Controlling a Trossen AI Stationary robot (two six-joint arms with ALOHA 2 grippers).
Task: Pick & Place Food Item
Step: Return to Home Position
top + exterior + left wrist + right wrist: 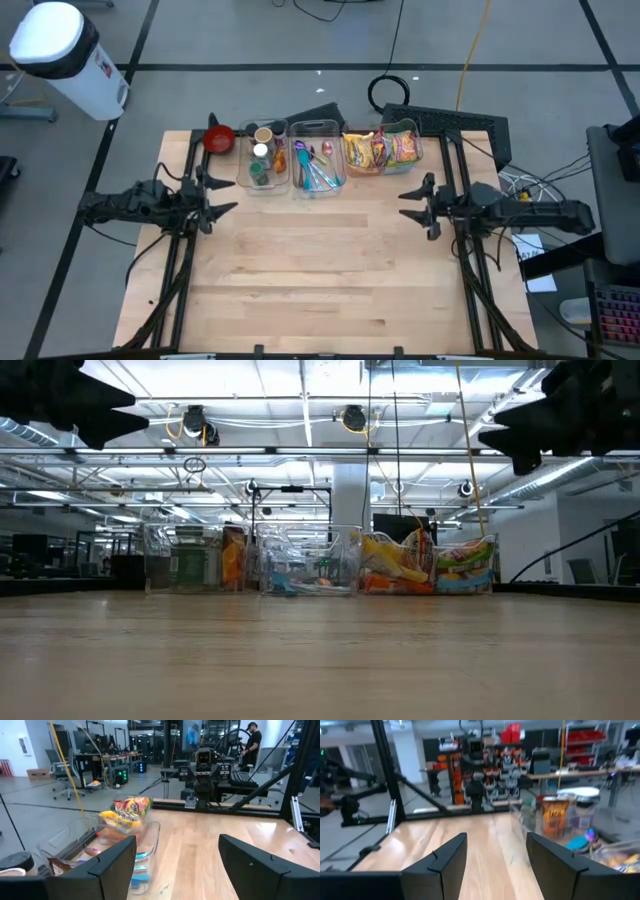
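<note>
Three clear bins stand in a row, and the middle bin (318,160) is our marker: it holds the spoons (320,175), blue, purple and pink handles heaped together. Just beside it on one flank, the left bin (263,158) carries jars (261,152) standing upright. On the other flank, the right bin (384,148) is packed with yellow and orange snack packets (372,150). A red bowl (219,138) sits past the left bin, farther out from the middle bin, at the edge of the table (320,280). Only the high view catches that bowl. The low view adds that both grippers hang up off the wood, higher than the middle bin's rim. From the left wrist, the right arm (204,770) faces straight back across the boards, and a person (252,742) in a dark top stands in the room beyond. The right wrist picks out an orange packet (554,817). The left gripper (222,196) waits well apart from the middle bin, out on the left bin's side, its fingers spread wide with only bare wood between them. The right gripper (410,203) mirrors it on the right bin's side, also spread and empty. The spoons lie inside the middle bin, well clear of both sets of fingers.
</note>
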